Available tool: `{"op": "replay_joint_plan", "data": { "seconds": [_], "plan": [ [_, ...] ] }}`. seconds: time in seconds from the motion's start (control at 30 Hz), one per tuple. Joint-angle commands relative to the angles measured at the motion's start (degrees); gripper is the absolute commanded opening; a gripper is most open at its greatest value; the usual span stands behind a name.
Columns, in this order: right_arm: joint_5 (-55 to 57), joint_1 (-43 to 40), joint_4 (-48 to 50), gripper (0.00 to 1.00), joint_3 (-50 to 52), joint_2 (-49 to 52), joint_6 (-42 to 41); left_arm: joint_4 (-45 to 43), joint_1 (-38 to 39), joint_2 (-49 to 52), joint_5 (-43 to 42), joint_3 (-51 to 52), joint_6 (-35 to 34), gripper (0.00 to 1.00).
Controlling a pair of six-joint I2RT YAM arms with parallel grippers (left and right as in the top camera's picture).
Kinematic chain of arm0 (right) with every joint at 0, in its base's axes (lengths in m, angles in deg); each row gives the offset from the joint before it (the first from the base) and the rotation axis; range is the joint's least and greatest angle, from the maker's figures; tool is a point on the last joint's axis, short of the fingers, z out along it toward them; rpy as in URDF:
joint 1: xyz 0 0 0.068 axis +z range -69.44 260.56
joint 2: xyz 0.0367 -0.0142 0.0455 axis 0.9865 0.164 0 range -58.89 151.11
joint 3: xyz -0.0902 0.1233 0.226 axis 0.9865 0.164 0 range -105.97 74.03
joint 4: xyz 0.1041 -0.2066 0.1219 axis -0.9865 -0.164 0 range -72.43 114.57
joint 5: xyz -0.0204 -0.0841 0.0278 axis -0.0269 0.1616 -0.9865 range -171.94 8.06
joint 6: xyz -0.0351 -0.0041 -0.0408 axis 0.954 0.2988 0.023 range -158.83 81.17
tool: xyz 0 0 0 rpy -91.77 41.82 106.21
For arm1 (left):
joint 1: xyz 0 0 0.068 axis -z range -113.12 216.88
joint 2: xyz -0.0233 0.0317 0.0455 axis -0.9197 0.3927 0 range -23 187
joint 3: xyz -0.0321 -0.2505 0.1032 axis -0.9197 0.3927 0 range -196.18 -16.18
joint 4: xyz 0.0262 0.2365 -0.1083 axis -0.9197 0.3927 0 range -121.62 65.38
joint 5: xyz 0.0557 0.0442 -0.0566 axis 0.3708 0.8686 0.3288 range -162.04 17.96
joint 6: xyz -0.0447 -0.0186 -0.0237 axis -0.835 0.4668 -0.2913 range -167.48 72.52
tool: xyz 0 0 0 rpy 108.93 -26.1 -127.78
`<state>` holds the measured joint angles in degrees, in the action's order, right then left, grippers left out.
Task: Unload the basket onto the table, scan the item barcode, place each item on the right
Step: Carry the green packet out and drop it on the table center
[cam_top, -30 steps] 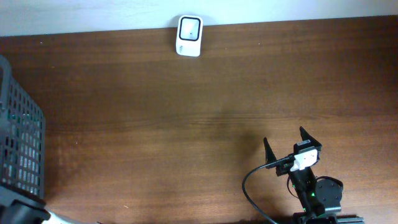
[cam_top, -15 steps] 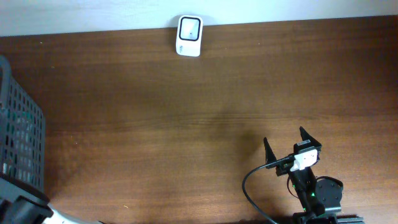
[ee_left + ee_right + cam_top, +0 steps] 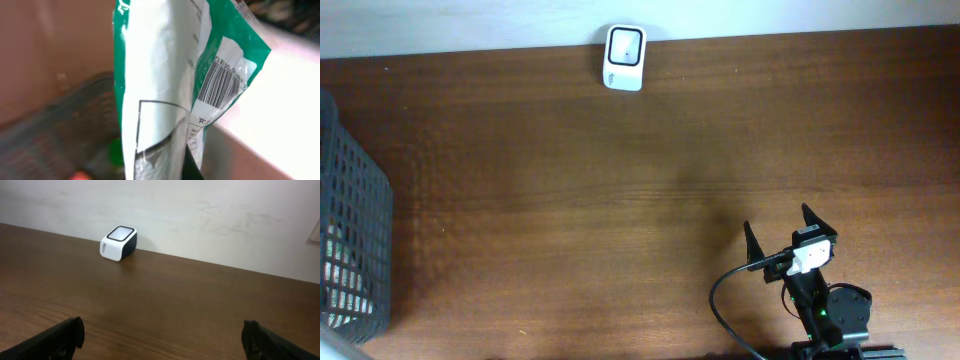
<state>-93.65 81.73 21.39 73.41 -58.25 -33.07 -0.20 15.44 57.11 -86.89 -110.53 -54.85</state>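
- As the left hand pinches the green packet over the basket, thin film may slip or crease across the barcode.
- Scanner stands well apart; right hand gapes wide, unused.

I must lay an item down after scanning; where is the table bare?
The table is bare across its middle, between the basket, the scanner and the right gripper. Crowded only at the basket and the gripper's cable.

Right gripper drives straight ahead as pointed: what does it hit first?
Probably nothing nearby: the right gripper faces bare table, then the wall. The scanner sits left of that line; depth unclear.
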Motion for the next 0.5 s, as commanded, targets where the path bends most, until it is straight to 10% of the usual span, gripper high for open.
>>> {"op": "replay_joint_plan", "data": {
  "seconds": [0.0,0.27,0.47],
  "plan": [
    [-0.7,0.4,-0.3,0.98,0.3,-0.4,-0.4,1.4,6.7,-5.3,-9.5,-1.2,-13.4,0.0],
    [-0.7,0.4,-0.3,0.98,0.3,-0.4,-0.4,19.5,35.7,-2.2,-7.6,3.0,-15.3,0.0],
    [-0.7,0.4,-0.3,0.98,0.3,-0.4,-0.4,15.7,55.6,10.3,-3.7,15.4,-27.0,0.0]
  ]
}}
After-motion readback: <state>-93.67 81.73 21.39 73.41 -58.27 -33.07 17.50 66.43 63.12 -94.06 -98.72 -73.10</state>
